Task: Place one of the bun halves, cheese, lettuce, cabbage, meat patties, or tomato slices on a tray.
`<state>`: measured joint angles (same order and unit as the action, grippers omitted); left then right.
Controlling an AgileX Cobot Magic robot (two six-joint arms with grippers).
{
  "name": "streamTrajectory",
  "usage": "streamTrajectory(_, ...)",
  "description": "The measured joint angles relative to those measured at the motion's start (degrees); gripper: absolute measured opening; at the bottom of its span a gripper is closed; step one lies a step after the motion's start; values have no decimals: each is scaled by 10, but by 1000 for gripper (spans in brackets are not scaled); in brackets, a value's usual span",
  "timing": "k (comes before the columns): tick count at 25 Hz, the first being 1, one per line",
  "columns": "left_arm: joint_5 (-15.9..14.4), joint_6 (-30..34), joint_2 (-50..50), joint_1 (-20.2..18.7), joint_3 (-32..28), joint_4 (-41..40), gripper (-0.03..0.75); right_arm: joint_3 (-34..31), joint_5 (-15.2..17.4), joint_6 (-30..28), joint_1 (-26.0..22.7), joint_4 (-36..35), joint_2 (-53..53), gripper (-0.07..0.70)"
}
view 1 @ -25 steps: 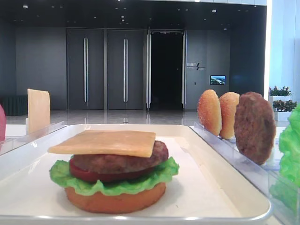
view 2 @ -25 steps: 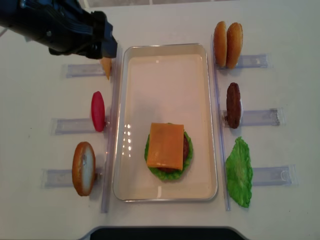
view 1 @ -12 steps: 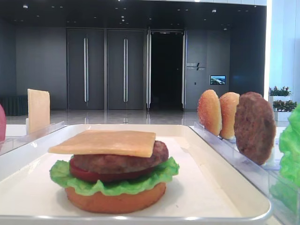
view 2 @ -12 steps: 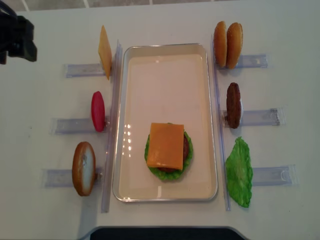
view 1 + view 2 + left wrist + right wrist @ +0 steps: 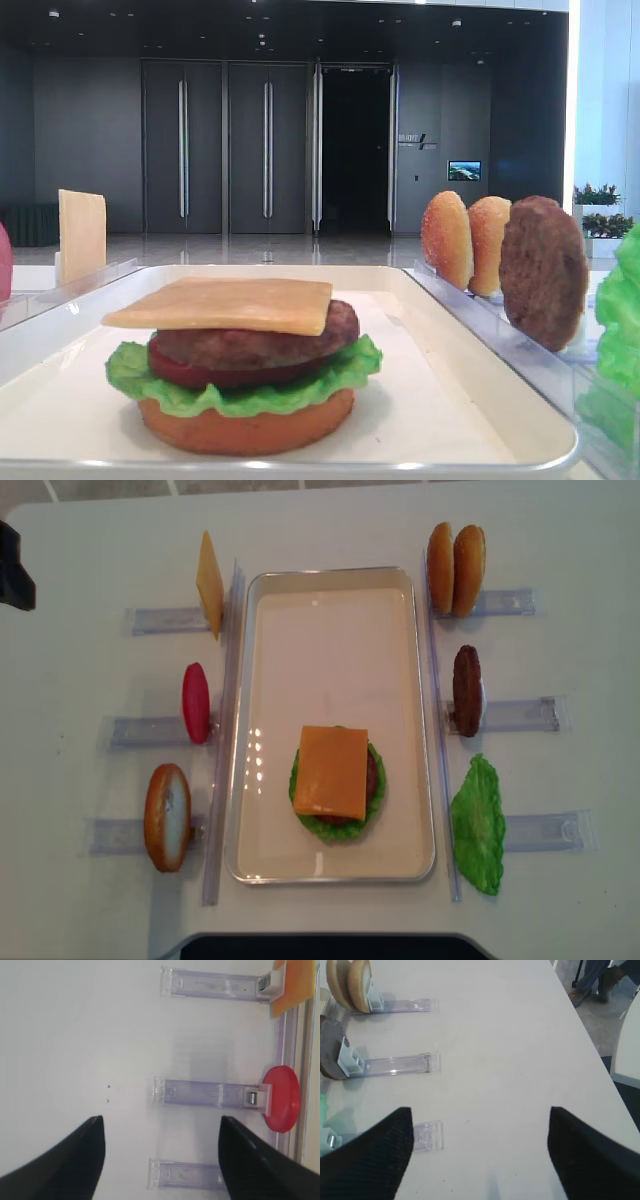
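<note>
White tabletop (image 5: 330, 525) all round, glossy white tray (image 5: 335, 630) dead centre. Near its front end, a stack: flat bun, lettuce, tomato, patty, cheese (image 5: 333, 771) on top. Clear racks (image 5: 150, 620) either side, holding upright another cheese slice (image 5: 209, 584), tomato slice (image 5: 196, 702), bun half (image 5: 167, 816), two more bun halves (image 5: 455, 569), meat patty (image 5: 466, 690), lettuce (image 5: 479, 824). Beyond, dark hall with tall double doors (image 5: 225, 145). Left gripper (image 5: 160, 1160) spread wide over bare table, holding nothing. Right gripper (image 5: 480, 1155) likewise parted, empty.

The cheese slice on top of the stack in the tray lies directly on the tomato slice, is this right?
Not quite. The cheese slice lies on the meat patty; the tomato slice sits under that patty, above the lettuce. The low exterior high view shows these layers in the tray.
</note>
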<state>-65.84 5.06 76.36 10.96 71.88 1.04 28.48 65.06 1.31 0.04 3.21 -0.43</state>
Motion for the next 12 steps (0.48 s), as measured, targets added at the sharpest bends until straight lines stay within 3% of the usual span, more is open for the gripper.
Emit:
streamTrajectory(5, -1, 18, -35, 0, 0, -1, 537, 0, 0, 0, 0, 0, 0, 555)
streamTrajectory(12, -9, 33, -158, 0, 0, -17, 537, 0, 0, 0, 0, 0, 0, 555)
